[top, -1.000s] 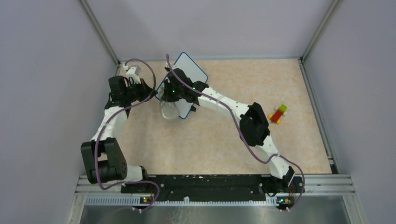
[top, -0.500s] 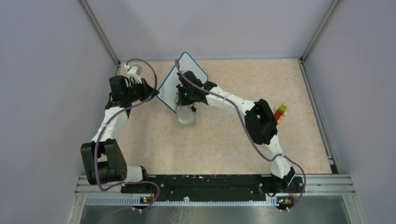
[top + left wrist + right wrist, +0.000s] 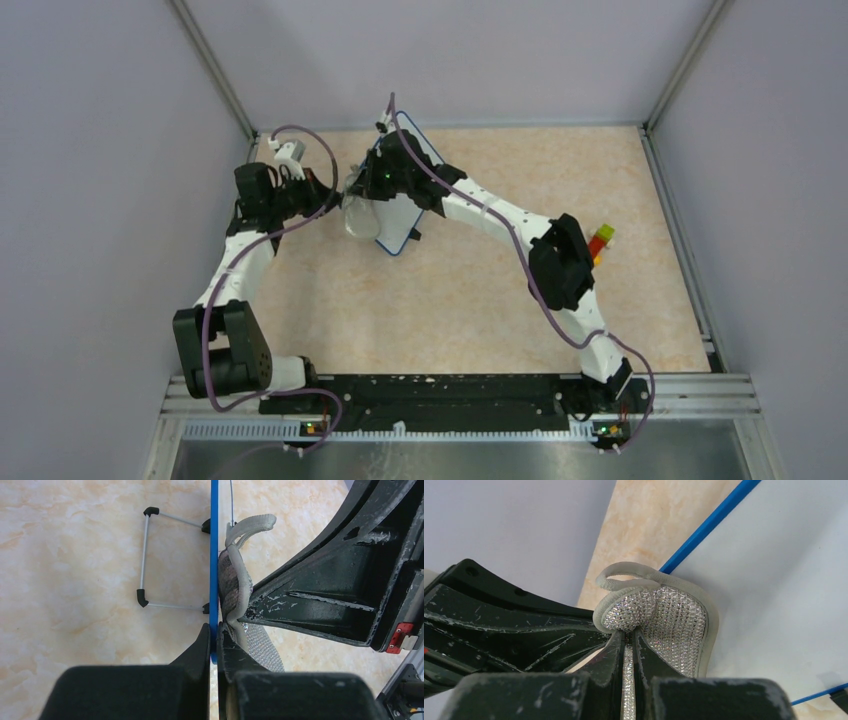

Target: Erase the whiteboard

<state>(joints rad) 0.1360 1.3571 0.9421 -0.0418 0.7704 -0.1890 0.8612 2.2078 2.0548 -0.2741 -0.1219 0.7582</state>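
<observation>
The whiteboard [image 3: 397, 218] stands on edge just left of the middle of the table [image 3: 480, 300], close to the back wall, held up between the two arms. The left pincer [image 3: 335, 197] comes at it from the left. In the left wrist view this pincer [image 3: 213, 632] is clamped on the board's thin blue rim [image 3: 214, 555], which runs straight up the picture, edge-on. To the left of the rim a wire stand [image 3: 145, 555] with small black feet [image 3: 142, 597] juts from the back of the board, over the marbled beige table [image 3: 75, 555].

The right pincer [image 3: 372, 190] reaches in from the right, with the board behind it. It is closed on an eraser pad [image 3: 360, 215] – a soft oval with a grey trim, a small loop at its top and a glittering, mesh-like face. In the right wrist view its fingers pinch the pad [image 3: 664, 615] along its middle, so that the pad folds around the pincer [image 3: 628, 640]. The pad lies against the plain white face of the board [image 3: 774, 580], near the blue rim at the upper corner. From the left wrist, the pad [image 3: 232, 587] presses flat on the right side of the rim, just above the left fingers.

Well apart, near the table's right edge, a small cluster of coloured blocks [image 3: 600, 240] – red, green, yellow – shows partly behind the right arm's elbow
</observation>
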